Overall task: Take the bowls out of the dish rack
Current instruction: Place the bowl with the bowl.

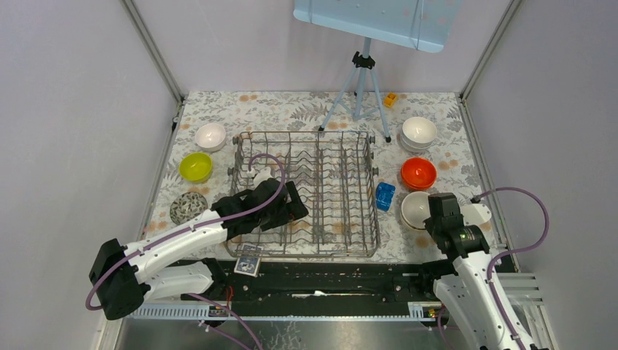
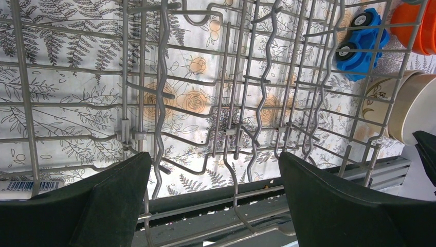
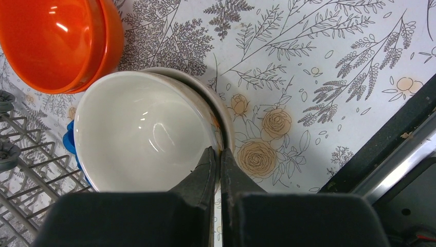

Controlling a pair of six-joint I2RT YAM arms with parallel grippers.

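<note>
Floral tablecloth (image 1: 306,109), left claw (image 2: 214,157) wide over dish rack (image 1: 335,175) — right claw (image 3: 217,154) closed

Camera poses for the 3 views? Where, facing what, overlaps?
Top external: above and behind the bases, looking down on the dish rack and table; left arm and right arm show.
Left wrist: on the left arm, looking down through rack wires between fingers of the open left tool.
Right wrist: on the right arm, looking down at a white bowl; shut right tool at its rim.
Shared: both wrist views catch the orange bowl and blue toy car.
</note>
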